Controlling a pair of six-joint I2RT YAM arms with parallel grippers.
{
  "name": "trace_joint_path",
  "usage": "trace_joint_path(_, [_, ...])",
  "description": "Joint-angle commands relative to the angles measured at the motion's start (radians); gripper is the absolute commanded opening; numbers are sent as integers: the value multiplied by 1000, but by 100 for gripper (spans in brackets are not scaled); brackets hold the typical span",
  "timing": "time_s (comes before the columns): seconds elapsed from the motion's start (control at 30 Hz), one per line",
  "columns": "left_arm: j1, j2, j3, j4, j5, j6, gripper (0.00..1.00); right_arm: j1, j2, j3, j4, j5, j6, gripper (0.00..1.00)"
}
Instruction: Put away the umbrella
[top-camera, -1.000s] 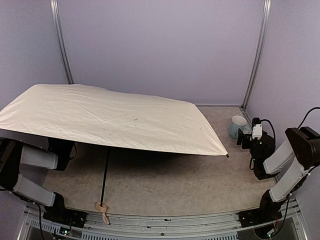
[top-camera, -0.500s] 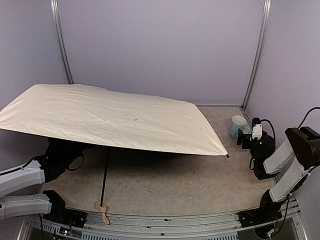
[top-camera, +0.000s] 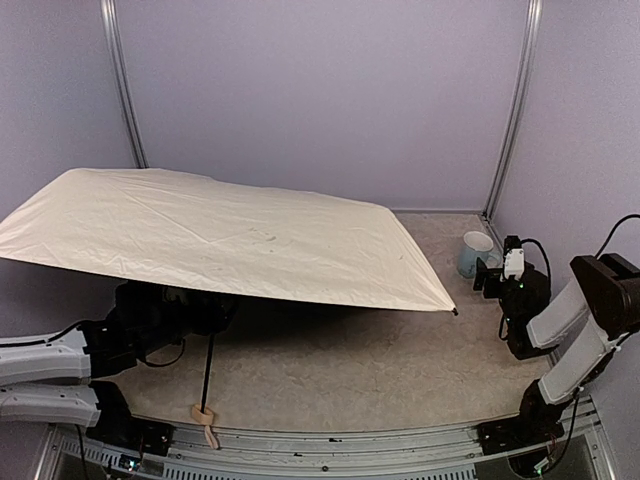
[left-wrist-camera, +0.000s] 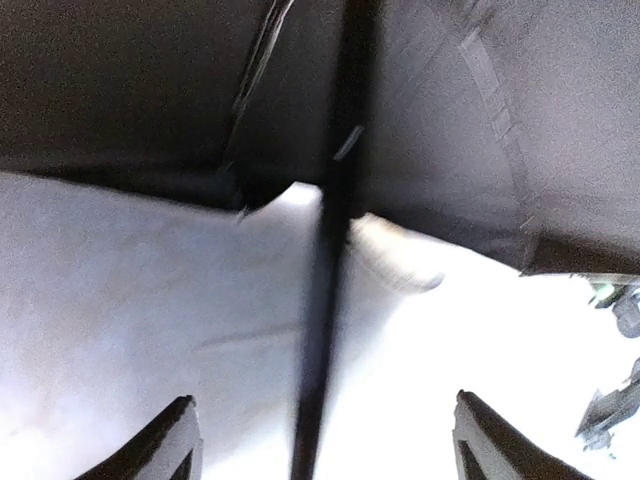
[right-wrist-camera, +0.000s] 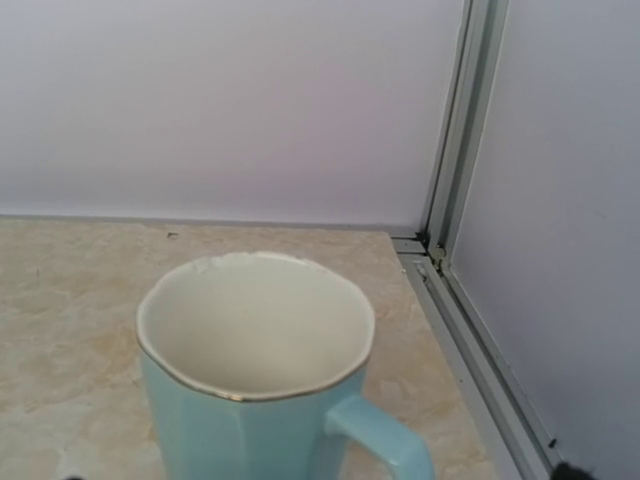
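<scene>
Straddling thin black shaft (left-wrist-camera: 325, 330) of cream-beige fabric umbrella (top-camera: 230, 235), left gripper (left-wrist-camera: 324, 400) closing, right gripper (top-camera: 488, 276) open by the mug; closing off-centre we could topple it

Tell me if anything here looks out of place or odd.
The umbrella lies fully open and tilted, its canopy covering the left half of the table. The rim of the mug looks uneven at the back, possibly chipped.

no text, label, brand or number can be read anywhere, neither on the umbrella (top-camera: 230, 235) nor the mug (top-camera: 475, 252).
</scene>
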Motion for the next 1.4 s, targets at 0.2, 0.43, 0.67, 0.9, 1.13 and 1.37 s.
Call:
trace_joint_path(0.2, [-8,111,-51,28,-28,-37,34,-14,-3,7,9,-1,3,100])
trace_joint_path(0.43, [-11,104,-47,103,-49,-43,0,-14,0,7,12,0,2,100])
trace_joint_path(0.67, [-11,106,67,143,-109,41,0,-13,-61,10,-40,19,5,100])
trace_joint_path(0.9, [-13,146,196,288,-79,139,0,-11,-382,188,-584,-17,80,100])
trace_joint_path(1.13, [-12,317,361,479,68,159,0,10,-509,390,-975,-386,174,90])
trace_joint_path(1.37, [23,456,517,596,321,24,0,194,-647,437,-1044,-710,133,83])
